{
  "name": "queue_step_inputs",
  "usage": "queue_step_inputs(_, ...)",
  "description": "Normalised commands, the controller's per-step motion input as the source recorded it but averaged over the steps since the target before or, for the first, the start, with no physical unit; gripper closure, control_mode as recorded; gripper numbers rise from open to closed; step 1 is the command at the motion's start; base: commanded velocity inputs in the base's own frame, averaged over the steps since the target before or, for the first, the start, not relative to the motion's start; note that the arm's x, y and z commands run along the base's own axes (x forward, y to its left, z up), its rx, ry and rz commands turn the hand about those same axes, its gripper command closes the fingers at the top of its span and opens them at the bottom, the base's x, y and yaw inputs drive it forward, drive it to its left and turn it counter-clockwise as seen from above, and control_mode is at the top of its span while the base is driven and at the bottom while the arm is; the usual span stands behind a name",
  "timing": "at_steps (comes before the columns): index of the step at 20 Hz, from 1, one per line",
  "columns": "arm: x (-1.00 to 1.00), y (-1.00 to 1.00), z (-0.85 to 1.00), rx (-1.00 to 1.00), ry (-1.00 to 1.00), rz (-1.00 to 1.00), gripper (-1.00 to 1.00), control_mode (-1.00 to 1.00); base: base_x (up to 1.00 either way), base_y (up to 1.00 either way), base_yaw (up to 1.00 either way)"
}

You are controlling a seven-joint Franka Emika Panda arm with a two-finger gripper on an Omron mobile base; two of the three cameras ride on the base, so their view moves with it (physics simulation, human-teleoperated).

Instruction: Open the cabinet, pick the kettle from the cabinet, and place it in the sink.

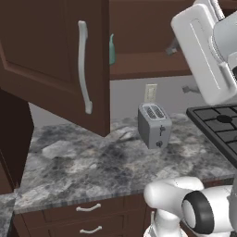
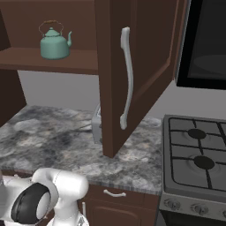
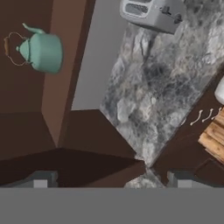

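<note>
Here, left to right in the hand view: kettle (image 3: 42, 51) on the shelf inside the opened cabinet (image 3: 65, 87), lying sideways in this rolled view, spout and wire handle on the side away from the toaster (image 3: 151, 15); well apart from the gripper (image 3: 111, 179), jaws spread wide, holding nothing. Beyond: grey marbled counter (image 1: 92, 166), stove (image 2: 198, 159) alongside. Sink unseen.

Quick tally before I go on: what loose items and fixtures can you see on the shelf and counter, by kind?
Kettle, teal, on the cabinet shelf: 1
Toaster, grey, on the counter: 1
Stove, right of the counter: 1
Open cabinet doors: 2
Total: 5
</note>
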Motion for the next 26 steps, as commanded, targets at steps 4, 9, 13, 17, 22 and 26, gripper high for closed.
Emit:
queue_step_inputs(4, 0.36, -0.02, -0.09, 0.12, 0.00, 0.15, -1.00, -1.00, 0.00, 0.00, 0.00)
queue_step_inputs(9, 0.32, 0.03, -0.11, 0.06, -0.07, 0.18, -1.00, -1.00, 0.00, 0.00, 0.00)
queue_step_inputs(13, 0.37, 0.07, -0.05, 0.08, 0.00, 0.15, -1.00, -1.00, 0.00, 0.00, 0.00)
queue_step_inputs(17, 0.36, 0.18, -0.02, 0.07, 0.00, 0.11, -1.00, -1.00, 0.00, 0.00, 0.00)
queue_step_inputs(22, 0.32, 0.30, -0.03, 0.04, 0.00, 0.08, -1.00, -1.00, 0.00, 0.00, 0.00)
queue_step_inputs(26, 0.29, 0.37, -0.05, 0.00, 0.00, 0.09, -1.00, -1.00, 0.00, 0.00, 0.00)
